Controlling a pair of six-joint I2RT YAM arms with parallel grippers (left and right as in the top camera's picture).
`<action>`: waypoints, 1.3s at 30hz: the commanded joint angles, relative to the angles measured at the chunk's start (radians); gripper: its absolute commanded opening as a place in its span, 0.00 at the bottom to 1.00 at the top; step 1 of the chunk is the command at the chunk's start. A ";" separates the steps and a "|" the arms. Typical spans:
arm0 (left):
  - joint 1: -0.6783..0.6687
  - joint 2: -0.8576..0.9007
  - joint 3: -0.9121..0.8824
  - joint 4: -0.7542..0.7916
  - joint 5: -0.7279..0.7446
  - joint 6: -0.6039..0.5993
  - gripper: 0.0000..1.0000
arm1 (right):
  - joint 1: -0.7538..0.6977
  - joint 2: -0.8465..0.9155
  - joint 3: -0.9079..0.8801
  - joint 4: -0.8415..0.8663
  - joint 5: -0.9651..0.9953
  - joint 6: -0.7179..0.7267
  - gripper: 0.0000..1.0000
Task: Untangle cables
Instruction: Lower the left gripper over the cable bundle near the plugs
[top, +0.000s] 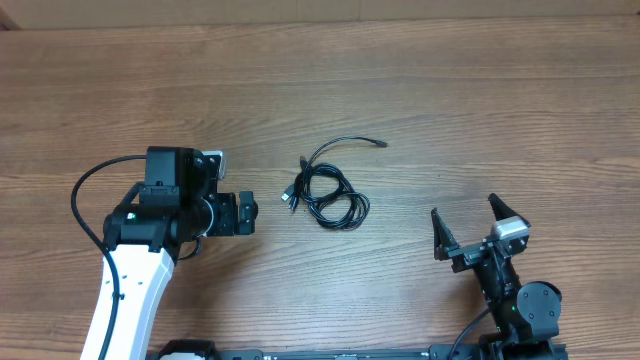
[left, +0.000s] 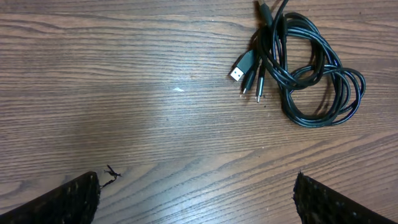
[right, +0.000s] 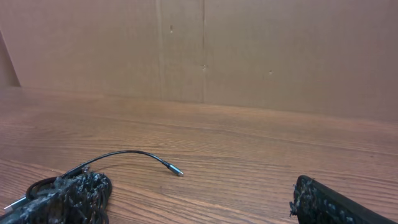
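Note:
The cables (top: 328, 192) lie in a loose black tangle at the middle of the wooden table, with one thin end (top: 375, 143) trailing off to the upper right. In the left wrist view the cables (left: 281, 28) sit at the top right, and a USB plug (left: 242, 66) and two thin jack ends point down-left. My left gripper (top: 246, 213) is open just left of the tangle, and nothing is between its fingers (left: 78, 199). My right gripper (top: 465, 215) stands open at the lower right, well apart from the cables. Its left finger (right: 68, 199) hides part of the tangle; a plug end (right: 176, 172) shows beyond it.
The wooden table (top: 450, 90) stretches bare round the tangle. A brown cardboard wall (right: 205, 50) stands along the far edge. The left arm's own thick black wire (top: 78, 195) loops out at the left.

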 joint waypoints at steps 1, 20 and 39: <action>0.003 0.003 0.027 0.003 0.012 0.011 1.00 | 0.006 -0.008 -0.010 0.005 0.001 0.003 1.00; -0.161 0.206 0.028 0.127 -0.033 0.016 0.99 | 0.007 0.012 -0.010 0.005 -0.026 0.431 1.00; -0.311 0.394 0.030 0.404 -0.024 -0.398 1.00 | 0.007 0.092 -0.010 0.013 -0.018 0.430 1.00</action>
